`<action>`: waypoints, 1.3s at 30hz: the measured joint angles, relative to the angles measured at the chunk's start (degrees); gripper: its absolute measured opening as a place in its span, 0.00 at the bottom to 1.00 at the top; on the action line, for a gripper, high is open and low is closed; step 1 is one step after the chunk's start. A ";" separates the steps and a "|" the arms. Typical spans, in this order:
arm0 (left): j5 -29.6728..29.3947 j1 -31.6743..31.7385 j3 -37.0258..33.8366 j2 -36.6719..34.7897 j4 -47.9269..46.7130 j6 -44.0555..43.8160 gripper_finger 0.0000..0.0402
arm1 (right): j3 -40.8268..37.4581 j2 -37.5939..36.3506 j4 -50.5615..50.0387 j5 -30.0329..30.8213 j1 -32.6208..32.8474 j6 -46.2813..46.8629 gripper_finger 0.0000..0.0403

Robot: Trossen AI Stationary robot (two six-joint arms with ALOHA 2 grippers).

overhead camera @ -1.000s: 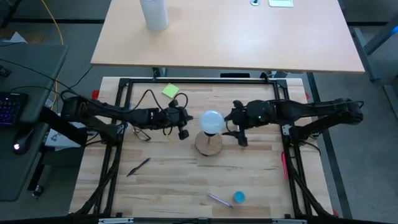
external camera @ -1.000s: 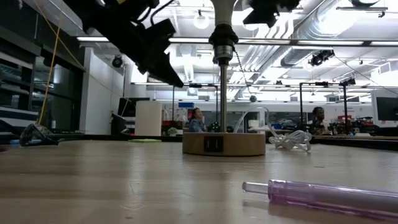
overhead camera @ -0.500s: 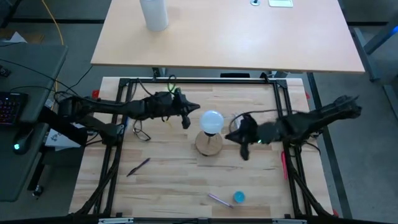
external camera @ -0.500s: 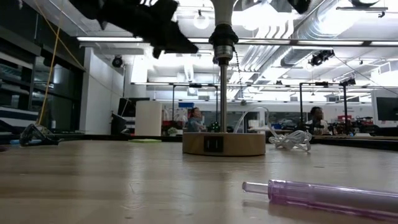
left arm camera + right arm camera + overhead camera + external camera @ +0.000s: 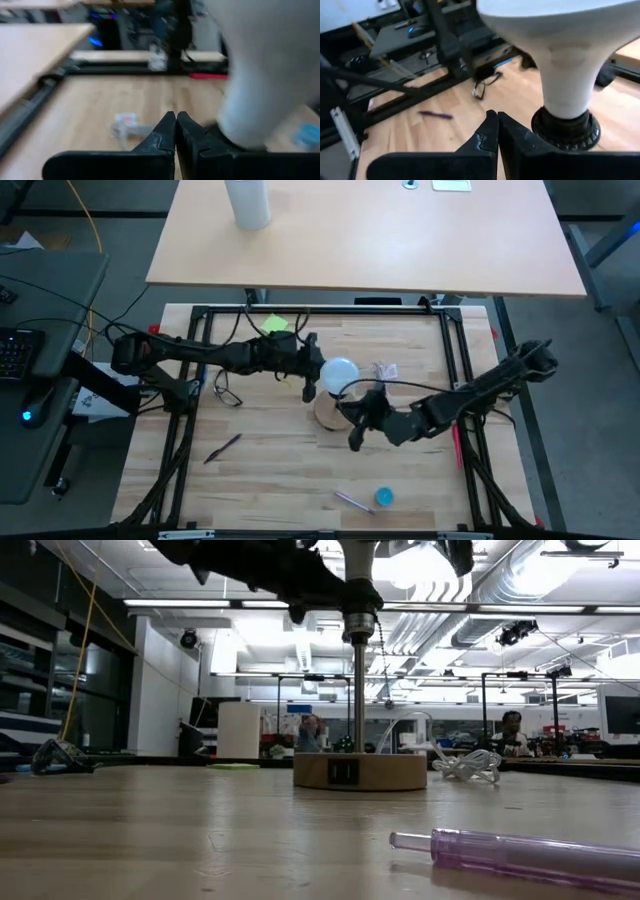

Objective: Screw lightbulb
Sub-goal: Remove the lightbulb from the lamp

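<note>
I have the lightbulb (image 5: pixel 341 373) seated in the black socket (image 5: pixel 566 131) at the top of the lamp post, which rises from the round wooden base (image 5: pixel 360 771) near the middle of the table (image 5: pixel 270 480). Its long axis is vertical — globe up, screw base down into the socket, the cone-shaped neck tapering toward the collar in the right wrist view.

Neither gripper holds the bulb. The left gripper (image 5: pixel 309 383) sits just beside the globe on its left, jaws closed on nothing; the left wrist view shows its fingertips (image 5: pixel 176 125) pressed together with the bulb just beside them. The right gripper (image 5: pixel 354 442) is beside the bulb's neck and the socket, jaws likewise closed and empty.

I judge the step in hand to be between turns — a regrip pause. The next move calls for opening one gripper, centring its jaws around the globe, closing gently, then rotating about the vertical axis without side load on the post.
</note>
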 joint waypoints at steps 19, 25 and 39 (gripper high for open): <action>4.30 -2.66 -0.06 0.08 -0.11 -5.68 0.00 | 0.04 0.35 0.60 3.47 -3.12 -6.25 0.00; 4.35 -3.37 -0.06 -2.44 -5.41 -6.32 0.00 | 0.04 -2.37 -5.75 3.82 -3.08 -6.72 0.00; 6.05 -5.27 -0.11 -12.78 -21.88 -6.94 0.00 | 0.04 -9.52 -19.86 6.74 -3.73 -6.30 0.00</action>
